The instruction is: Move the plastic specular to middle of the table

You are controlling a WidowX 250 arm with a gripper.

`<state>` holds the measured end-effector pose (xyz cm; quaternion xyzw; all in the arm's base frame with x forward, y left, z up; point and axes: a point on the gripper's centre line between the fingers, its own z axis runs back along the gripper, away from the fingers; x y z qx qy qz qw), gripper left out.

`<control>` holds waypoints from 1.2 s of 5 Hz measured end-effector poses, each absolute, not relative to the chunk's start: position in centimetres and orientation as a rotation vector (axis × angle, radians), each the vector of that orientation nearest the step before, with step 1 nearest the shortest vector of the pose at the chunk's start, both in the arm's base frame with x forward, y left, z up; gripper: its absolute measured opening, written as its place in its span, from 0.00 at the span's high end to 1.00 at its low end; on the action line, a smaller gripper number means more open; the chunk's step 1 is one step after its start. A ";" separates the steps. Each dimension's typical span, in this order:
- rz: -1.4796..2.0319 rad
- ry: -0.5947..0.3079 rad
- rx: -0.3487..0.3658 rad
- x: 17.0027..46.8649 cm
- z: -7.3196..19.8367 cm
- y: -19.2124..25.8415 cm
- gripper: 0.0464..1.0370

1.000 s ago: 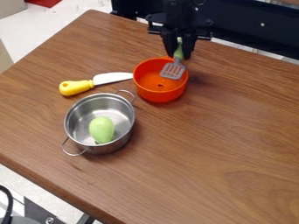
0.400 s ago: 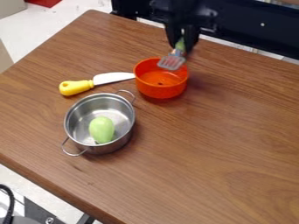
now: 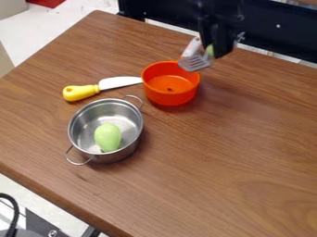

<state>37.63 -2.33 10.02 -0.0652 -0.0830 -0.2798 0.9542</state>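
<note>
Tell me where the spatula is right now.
In the camera view, the spatula hangs from the gripper near the top, right of centre, its slotted head at the upper right rim of the orange bowl.

This looks like a robotics lab: a black robot arm [image 3: 218,16] hangs over a wood-grain worktop [image 3: 217,148] holding a metal pot [image 3: 131,121] and a yellow-handled knife [image 3: 82,92].
</note>
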 end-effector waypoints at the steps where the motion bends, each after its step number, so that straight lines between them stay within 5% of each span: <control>1: -0.825 -0.203 -0.119 36.8 10.2 -3.3 0.74; 2: -1.076 -0.223 -0.082 36.0 10.6 -4.1 0.74; 3: -1.329 -0.210 -0.117 35.0 10.4 -4.9 0.74; 5: -1.834 -0.095 -0.108 32.5 8.9 -6.8 0.74; 6: -2.114 -0.117 -0.043 30.6 9.2 -7.7 0.74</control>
